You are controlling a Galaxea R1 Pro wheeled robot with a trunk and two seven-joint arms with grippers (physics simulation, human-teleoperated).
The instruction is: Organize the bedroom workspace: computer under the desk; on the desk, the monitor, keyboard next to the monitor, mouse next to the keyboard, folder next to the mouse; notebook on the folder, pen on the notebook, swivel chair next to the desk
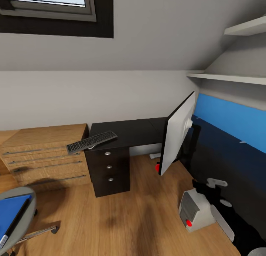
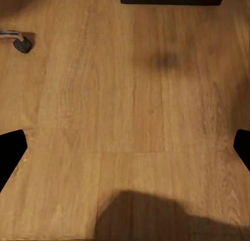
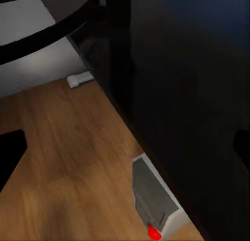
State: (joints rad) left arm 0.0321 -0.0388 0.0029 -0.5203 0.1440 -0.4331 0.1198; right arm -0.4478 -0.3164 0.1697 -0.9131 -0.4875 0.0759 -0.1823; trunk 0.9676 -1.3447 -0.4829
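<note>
Head view: the desk point(image 1: 127, 130) with black top and blue back panel runs along the wall, black three-drawer pedestal under its end. The keyboard point(image 1: 91, 141) lies tilted on that end, one part overhanging the light wooden drawer cabinet point(image 1: 44, 154) beside it. The monitor point(image 1: 176, 135) stands on the desk edge-on, white back showing, red dot at its lower corner. The computer point(image 1: 194, 210), a white-grey box with a red light, sits on the wood floor point(image 1: 122, 222) against the desk's dark side. The swivel chair point(image 1: 16, 215) seat shows at the lower corner, the blue folder point(image 1: 11, 211) on it with a dark thin edge along its side, possibly the notebook, cannot tell. Left wrist view: left gripper point(image 2: 125, 149) points at bare floor, black fingertips point(image 2: 10, 152) spread wide, holding nothing; a chair caster point(image 2: 22, 44) is ahead of it, well apart. Right wrist view: right gripper point(image 3: 127, 149) spread apart too, empty; the computer lies close below between its fingers, the desk's dark panel just beyond.
</note>
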